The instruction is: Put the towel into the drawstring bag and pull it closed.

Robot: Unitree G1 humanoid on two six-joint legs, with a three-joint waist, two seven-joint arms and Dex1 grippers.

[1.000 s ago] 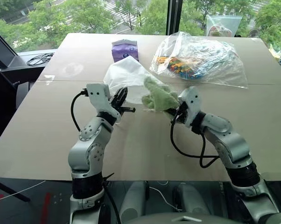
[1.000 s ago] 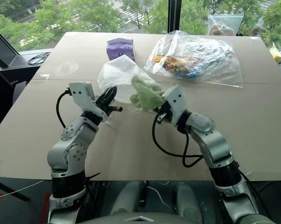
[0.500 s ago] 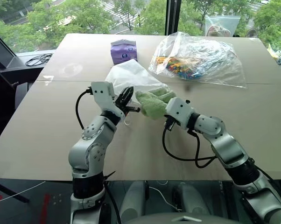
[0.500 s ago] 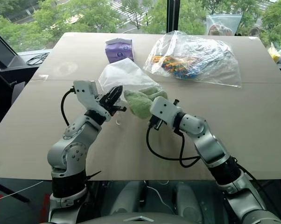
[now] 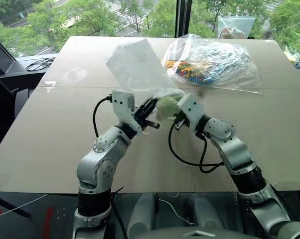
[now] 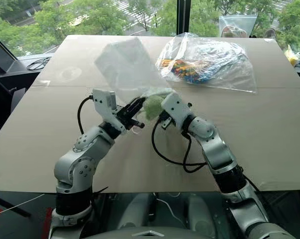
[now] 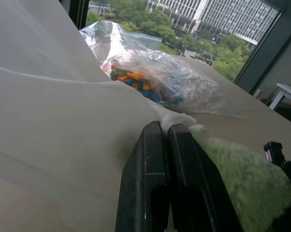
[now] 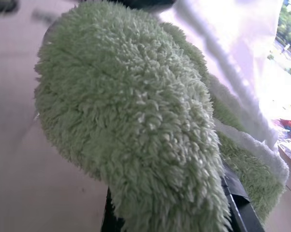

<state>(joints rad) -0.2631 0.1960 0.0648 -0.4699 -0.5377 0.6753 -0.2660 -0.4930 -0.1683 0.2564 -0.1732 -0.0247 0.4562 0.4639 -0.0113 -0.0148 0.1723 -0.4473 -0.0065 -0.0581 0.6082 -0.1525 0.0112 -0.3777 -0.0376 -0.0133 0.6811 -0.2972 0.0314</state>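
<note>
The drawstring bag [image 5: 135, 62], thin translucent white fabric, is lifted off the table and billows up over the middle. My left gripper [image 5: 151, 113] is shut on its lower rim; the left wrist view shows a pinch of fabric [image 7: 177, 119] at the closed black fingers [image 7: 155, 159]. The light green fluffy towel [image 5: 167, 106] sits right beside that rim, held in my right gripper [image 5: 174, 112], which is shut on it with its fingers mostly buried in the pile. In the right wrist view the towel [image 8: 136, 125] lies against the white bag fabric [image 8: 232, 72]. I cannot tell how far it is inside.
A big clear plastic bag of colourful items [image 5: 215, 62] lies at the back right of the tan table [image 5: 45, 144]. A small clear zip bag [image 5: 238, 25] stands behind it. Black cables [image 5: 43, 62] lie on the ledge at the far left.
The bag went from lying on the table to raised and billowing upward. My left gripper moved right with its rim, and my right gripper pushed the towel left and forward against the rim.
</note>
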